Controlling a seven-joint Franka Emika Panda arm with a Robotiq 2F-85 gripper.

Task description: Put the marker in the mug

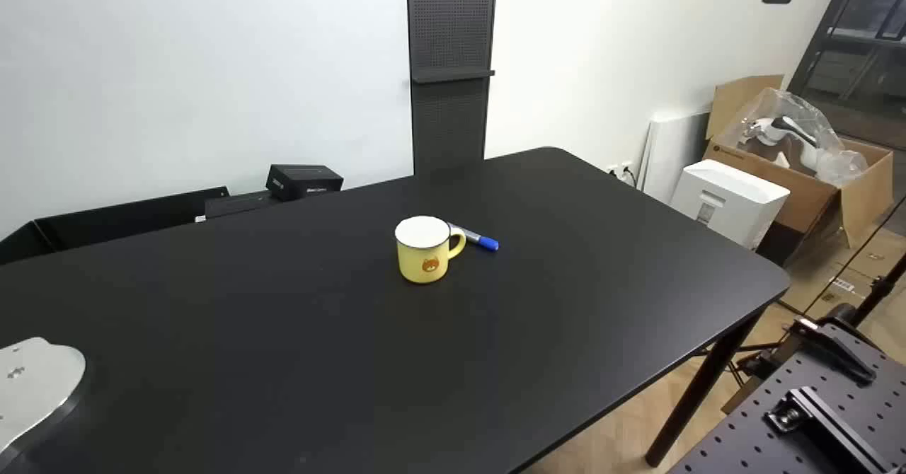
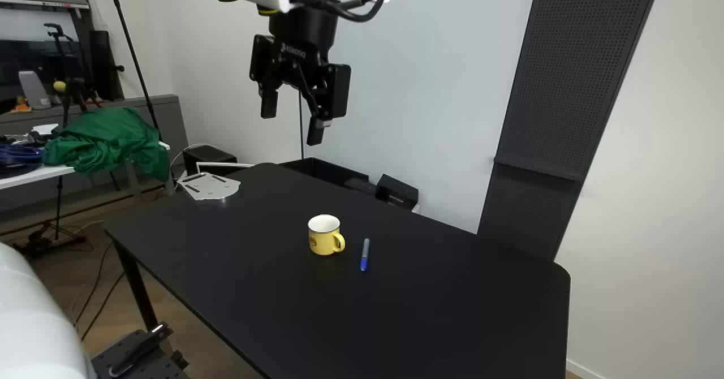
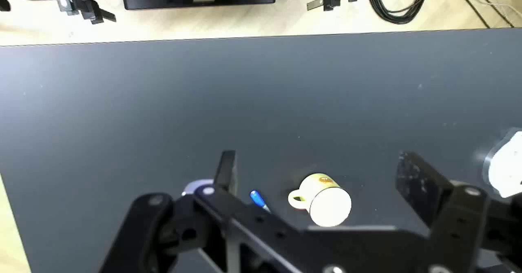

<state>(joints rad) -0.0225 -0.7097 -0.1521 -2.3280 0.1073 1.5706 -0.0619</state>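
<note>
Black table (image 1: pixel 340 361): spreads through the middle and bottom of an exterior view, white wall (image 1: pixel 198 71) above.
Mug (image 1: pixel 422 255): upright near frame centre; the marker (image 1: pixel 478 238) lies just right of it, partly behind the handle.
Gripper (image 2: pixel 292 118): upper frame, left of centre, in an exterior view, high over the table, fingers wide apart, nothing between them; the marker lies apart from the mug.
Marker, wrist view: blue end just below centre, left of the mug; the rest probably behind the gripper.
Marker into mug: nothing done, I judge; grasp, lift and release remain.
</note>
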